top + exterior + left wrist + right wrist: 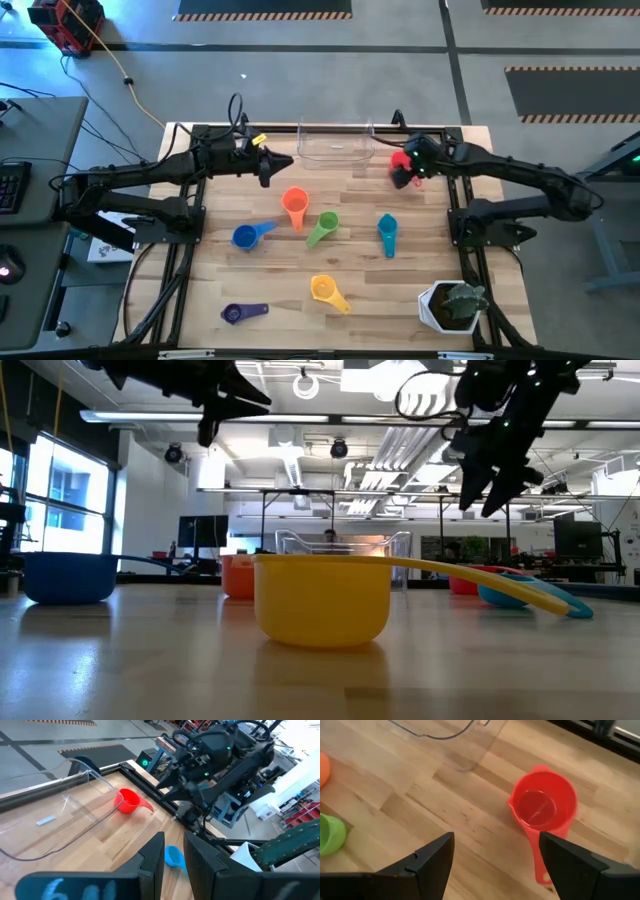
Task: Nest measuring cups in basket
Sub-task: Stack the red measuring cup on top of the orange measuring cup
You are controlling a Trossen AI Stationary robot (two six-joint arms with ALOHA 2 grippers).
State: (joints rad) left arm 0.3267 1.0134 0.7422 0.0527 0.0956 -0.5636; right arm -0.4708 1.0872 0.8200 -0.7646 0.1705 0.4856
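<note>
Hovering with fingers spread wide above the small red plastic measuring cup [543, 806] – upright on the wood just beside the clear rectangular plastic basket [335, 146] – the right gripper [495, 865] risks tipping it if descent lands off-centre; left gripper [173, 857] waits, narrowly parted.

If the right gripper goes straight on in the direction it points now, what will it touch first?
Probably the red measuring cup or the bare table beside it. The open right gripper points down near the cup, which stands upright beside the clear basket.
</note>
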